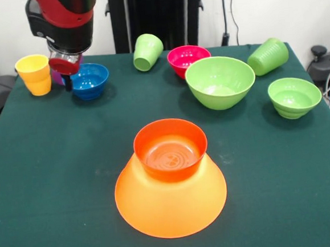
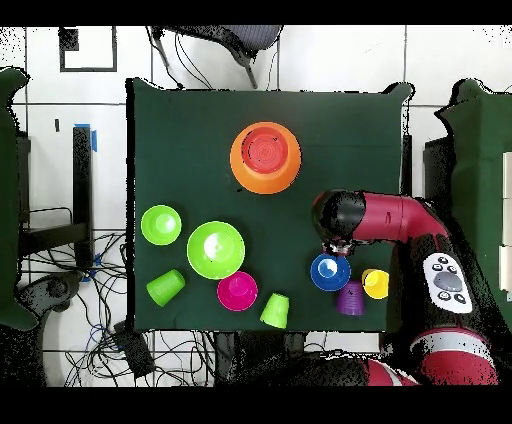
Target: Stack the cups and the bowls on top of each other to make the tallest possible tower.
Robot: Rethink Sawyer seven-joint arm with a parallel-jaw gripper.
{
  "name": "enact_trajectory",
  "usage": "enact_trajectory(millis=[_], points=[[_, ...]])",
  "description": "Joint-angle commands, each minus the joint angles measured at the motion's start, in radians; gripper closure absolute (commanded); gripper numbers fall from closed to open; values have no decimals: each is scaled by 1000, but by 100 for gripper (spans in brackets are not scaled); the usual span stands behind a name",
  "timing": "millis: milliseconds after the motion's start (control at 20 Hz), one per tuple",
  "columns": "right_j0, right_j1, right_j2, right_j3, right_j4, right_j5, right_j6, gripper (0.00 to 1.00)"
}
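Observation:
The huge orange bowl (image 1: 171,206) lies upside down at the table's near middle, with the red-orange bowl (image 1: 170,149) upright on top of it; they also show in the overhead view as the orange bowl (image 2: 240,165) and the red-orange bowl (image 2: 265,150). My gripper (image 1: 67,81) hangs at the left rim of the blue bowl (image 1: 91,80); in the overhead view the gripper (image 2: 326,245) is just above the blue bowl (image 2: 330,272). The yellow cup (image 1: 35,75) stands upright to its left. The purple cup (image 2: 350,298) is mostly hidden behind the arm in the front view.
A light green cup (image 1: 147,51) and another (image 1: 268,55) lie on their sides at the far edge. The pink bowl (image 1: 187,57), the large light green bowl (image 1: 220,82) and the small green bowl (image 1: 294,96) stand upright on the right half of the table.

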Motion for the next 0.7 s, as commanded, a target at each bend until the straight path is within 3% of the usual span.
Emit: enact_trajectory(millis=[50, 700], points=[[16, 67, 64, -26, -38, 58, 56, 0], [-31, 146, 77, -55, -66, -44, 36, 0]])
